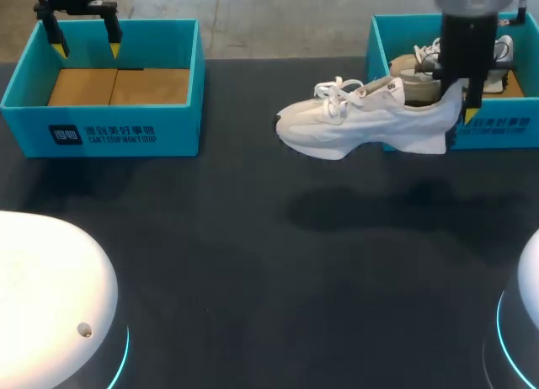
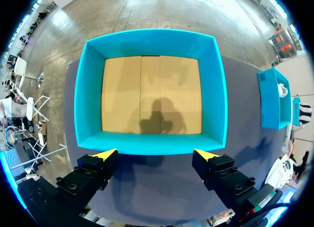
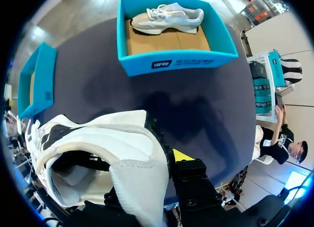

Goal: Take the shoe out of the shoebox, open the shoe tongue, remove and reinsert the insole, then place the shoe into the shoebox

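Head view: above the dark table (image 1: 253, 279), right pincer (image 1: 456, 103) pinches the white shoe (image 1: 362, 124); left pincer (image 1: 87, 45) spread over a shoebox (image 1: 101, 130).

Place: a robot test lab, laid out as a tabletop handling station.
Work surface: a wide, dark matte table (image 1: 253, 271).
Machines: a white domed robot base with a glowing blue ring (image 1: 50, 296) at each near corner.
Tools: a black left gripper (image 1: 84, 45) and a right gripper (image 1: 456, 103), both with yellow-tipped fingers.
Props: one open teal cardboard shoebox at the left (image 1: 101, 128), another at the right (image 1: 497, 130).
Activity: the right gripper holds a white lace-up sneaker (image 1: 354, 124) by its heel, clear of the table.
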Robot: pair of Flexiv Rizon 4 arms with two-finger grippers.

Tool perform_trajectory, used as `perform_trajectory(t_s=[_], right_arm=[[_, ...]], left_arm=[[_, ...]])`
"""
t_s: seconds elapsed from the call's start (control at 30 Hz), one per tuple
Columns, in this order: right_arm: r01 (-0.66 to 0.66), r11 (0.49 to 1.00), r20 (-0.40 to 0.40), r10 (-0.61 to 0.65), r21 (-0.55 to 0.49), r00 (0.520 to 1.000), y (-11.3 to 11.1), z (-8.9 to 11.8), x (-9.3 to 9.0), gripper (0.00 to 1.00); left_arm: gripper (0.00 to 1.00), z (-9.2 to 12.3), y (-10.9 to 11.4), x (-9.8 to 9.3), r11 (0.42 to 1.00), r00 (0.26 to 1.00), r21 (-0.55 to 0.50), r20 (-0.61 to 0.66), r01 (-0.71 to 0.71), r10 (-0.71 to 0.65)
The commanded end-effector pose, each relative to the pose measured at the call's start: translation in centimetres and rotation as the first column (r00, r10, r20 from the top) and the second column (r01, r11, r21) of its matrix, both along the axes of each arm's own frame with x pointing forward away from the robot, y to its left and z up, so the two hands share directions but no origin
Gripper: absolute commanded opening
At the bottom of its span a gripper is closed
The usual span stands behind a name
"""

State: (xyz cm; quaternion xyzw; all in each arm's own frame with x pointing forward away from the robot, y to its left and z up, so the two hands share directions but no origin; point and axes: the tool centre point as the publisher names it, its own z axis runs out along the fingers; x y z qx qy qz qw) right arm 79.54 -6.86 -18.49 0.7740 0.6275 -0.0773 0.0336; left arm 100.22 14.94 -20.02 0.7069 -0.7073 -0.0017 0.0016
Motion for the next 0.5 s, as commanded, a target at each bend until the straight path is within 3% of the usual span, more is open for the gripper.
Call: perform_trajectory(t_s=[0.03, 0.37, 0.5], right_arm=[[-0.004, 1.0, 0.037, 0.004, 0.001, 0.999, -0.2, 0.1, -0.4, 0.0], [-0.001, 1.0, 0.032, 0.001, 0.008, 0.999, -0.1, 0.2, -0.5, 0.0], [-0.028, 1.0, 0.013, 0.028, -0.011, 1.0, 1.5, -1.3, -2.4, 0.0]], left_arm=[[1.0, 0.0, 0.0, 0.0, 1.0, 1.0, 0.0, 0.001, 0.0, 0.0], [1.0, 0.0, 0.0, 0.0, 1.0, 1.0, 0.0, 0.001, 0.0, 0.0], [1.0, 0.0, 0.0, 0.0, 1.0, 1.0, 0.0, 0.001, 0.0, 0.0]])
